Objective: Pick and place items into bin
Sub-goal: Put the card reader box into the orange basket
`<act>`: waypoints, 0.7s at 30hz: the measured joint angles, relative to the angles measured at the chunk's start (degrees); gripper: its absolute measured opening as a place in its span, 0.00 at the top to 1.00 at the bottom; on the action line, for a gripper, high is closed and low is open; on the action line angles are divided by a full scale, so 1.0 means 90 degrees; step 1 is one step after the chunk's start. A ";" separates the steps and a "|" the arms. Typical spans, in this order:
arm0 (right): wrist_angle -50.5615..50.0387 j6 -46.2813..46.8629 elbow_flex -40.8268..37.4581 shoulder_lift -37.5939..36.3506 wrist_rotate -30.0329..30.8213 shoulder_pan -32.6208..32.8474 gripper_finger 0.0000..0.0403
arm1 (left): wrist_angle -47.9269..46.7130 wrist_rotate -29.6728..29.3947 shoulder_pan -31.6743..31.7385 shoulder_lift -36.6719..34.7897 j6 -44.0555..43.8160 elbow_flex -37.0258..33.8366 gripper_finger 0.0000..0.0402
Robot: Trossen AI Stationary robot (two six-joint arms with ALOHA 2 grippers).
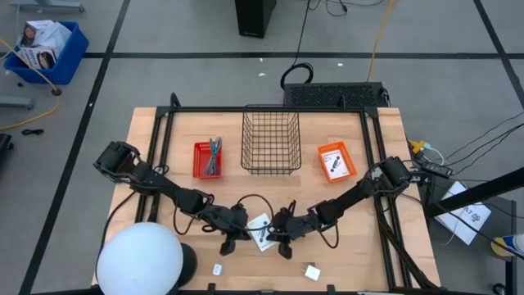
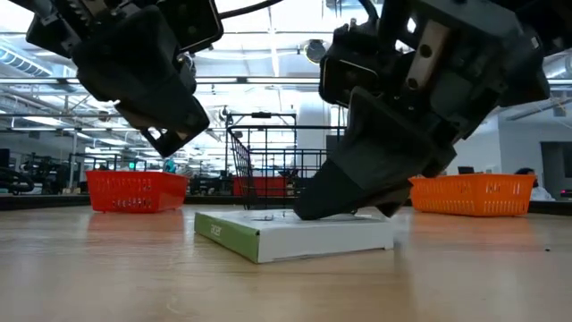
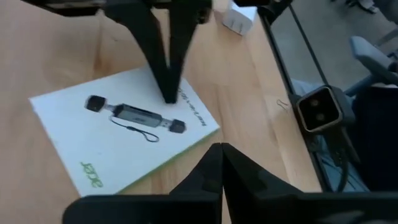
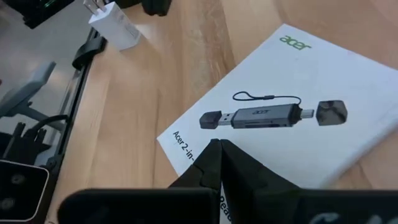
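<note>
Right gripper [image 2: 344,210] presses, fingers closed together, onto the flat white Acer box [image 1: 261,232], which lies near the bench's [image 1: 352,254] front edge, between both arms. Left gripper [image 2: 165,139], fingers also closed together, hovers just beside the box, above it.

Current step, as judged: approach and contact, not yet a grasp. The next move calls for opening the fingers and getting a hold on the thin box, then carrying it to the orange bin. The box lies flat; its long axis runs diagonally across the bench.
</note>
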 joint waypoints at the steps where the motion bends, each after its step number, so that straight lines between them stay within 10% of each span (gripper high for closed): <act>1: -0.0032 0.0049 0.0003 0.0000 -0.0001 -0.0006 1.00 | 0.0000 -0.0066 0.0000 0.0000 -0.0001 0.0000 0.97; 14: 0.0020 -0.0227 -0.0046 -0.0720 0.0475 0.0119 1.00 | -0.0433 -0.0306 0.0078 0.0000 -0.0231 0.0000 0.98; 21: -0.1909 0.0142 -0.0032 -0.1613 0.1464 0.0385 1.00 | -0.0981 -0.0694 0.0273 0.0000 -0.0479 -0.0001 0.99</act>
